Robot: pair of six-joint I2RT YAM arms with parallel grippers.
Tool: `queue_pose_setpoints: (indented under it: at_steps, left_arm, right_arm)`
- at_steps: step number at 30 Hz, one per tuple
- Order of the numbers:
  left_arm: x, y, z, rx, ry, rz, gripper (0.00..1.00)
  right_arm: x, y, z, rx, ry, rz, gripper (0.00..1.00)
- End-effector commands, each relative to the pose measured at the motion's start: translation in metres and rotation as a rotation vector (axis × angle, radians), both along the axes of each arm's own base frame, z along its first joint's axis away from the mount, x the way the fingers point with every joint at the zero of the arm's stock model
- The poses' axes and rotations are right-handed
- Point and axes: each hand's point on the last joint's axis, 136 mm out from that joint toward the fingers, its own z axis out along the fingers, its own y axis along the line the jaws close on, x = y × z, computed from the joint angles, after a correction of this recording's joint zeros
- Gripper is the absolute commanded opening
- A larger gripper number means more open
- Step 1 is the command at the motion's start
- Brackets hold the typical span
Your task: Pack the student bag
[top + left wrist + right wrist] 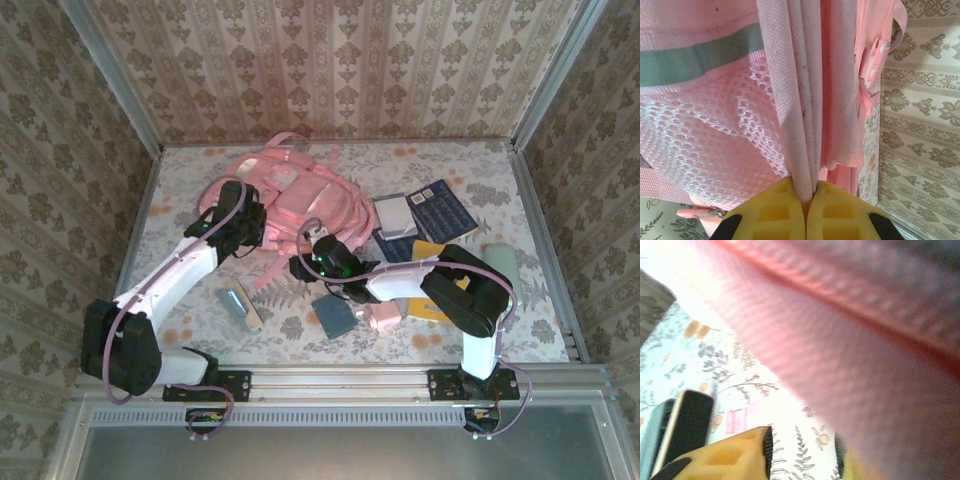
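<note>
Student bag (290, 190) sits upper centre of the top view on the floral table cover (180, 200), toward the back wall. It is a pink fabric heap lying crumpled, with straps and loops spilling toward the lower right of it. It is by far the biggest item on the table.

In the left wrist view the bag shows a pale pink mesh panel (715, 135) with a grey-green band (690, 62) across the top. Coarse woven pink webbing runs down the middle. A pink zip pull (867, 95) hangs at the right edge.

The left gripper (809, 200) has its yellow pads pressed together on the lower end of that webbing fold, so it is holding the bag.

In the right wrist view the right gripper (804, 450) sits at the bottom edge, fingers apart at a medium gap with only tablecloth between them. Blurred pink bag fabric covers the upper right of that view and overlaps the right-hand finger; I can't tell whether it touches.

A dark flat object with a pale edge (687, 425) lies at lower left there. In the top view a navy card (441, 208), a yellow notebook (428, 249) and a blue-grey block (335, 315) lie to the right of and below the bag.
</note>
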Motion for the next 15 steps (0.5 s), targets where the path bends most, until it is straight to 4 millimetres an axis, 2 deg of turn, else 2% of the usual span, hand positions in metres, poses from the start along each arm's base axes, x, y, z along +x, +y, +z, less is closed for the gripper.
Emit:
queue_pose_setpoints:
  at_steps: [1,8,15]
  left_arm:
    - [0.012,-0.012,0.044,-0.095,-0.132,0.020,0.00]
    - [0.008,-0.024,0.043,-0.111,-0.133,0.016,0.00]
    - [0.006,-0.027,0.043,-0.123,-0.136,0.021,0.00]
  right_arm:
    - [-0.007,0.017,0.019,0.154,-0.056,0.052,0.44]
    - [-0.004,0.032,0.015,0.134,-0.057,0.053,0.45]
    - [0.010,0.028,-0.002,0.062,-0.046,-0.017,0.48]
